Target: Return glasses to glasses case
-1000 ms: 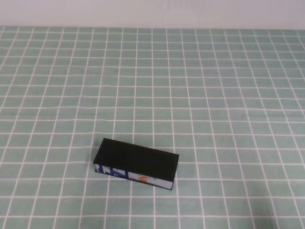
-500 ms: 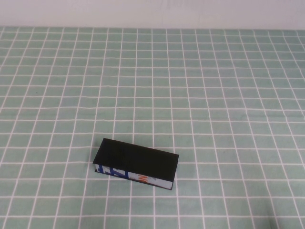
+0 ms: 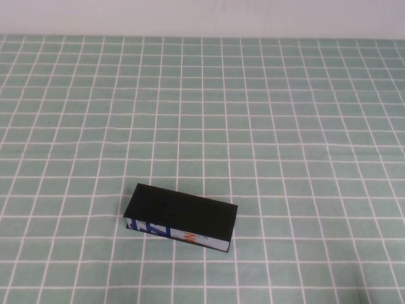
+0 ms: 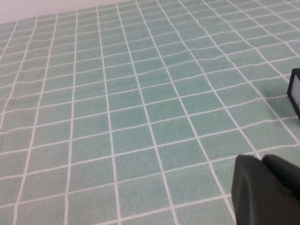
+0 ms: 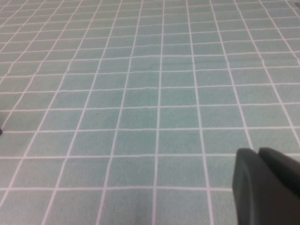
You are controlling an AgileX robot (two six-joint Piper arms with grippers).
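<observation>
Left end effector (image 4: pixel 268 190) seen only as a dark rounded bulk at the edge of the left wrist view, low over the green checked cloth (image 4: pixel 140 103); mostly cut off, but shut on nothing. Right end effector (image 5: pixel 267 185) likewise just a dark lump in a corner of the right wrist view, above bare cloth, clenched shut on nothing. Neither arm visible from the high camera. Further out, on the worktop (image 3: pixel 285 126), the case (image 3: pixel 181 216) lying closed, lid down, near the robot's edge and a little to its left, set at a slight slant to the grid lines. Black top facing up; white side with blue and orange marks turned toward the robot, print too small to read. One dark corner of the case clipped at the margin of the left wrist view, with a sliver of pale side showing. Glasses nowhere in sight in any view; impossible to tell whether inside the shut case. Pale wall along the far end of the cloth.
</observation>
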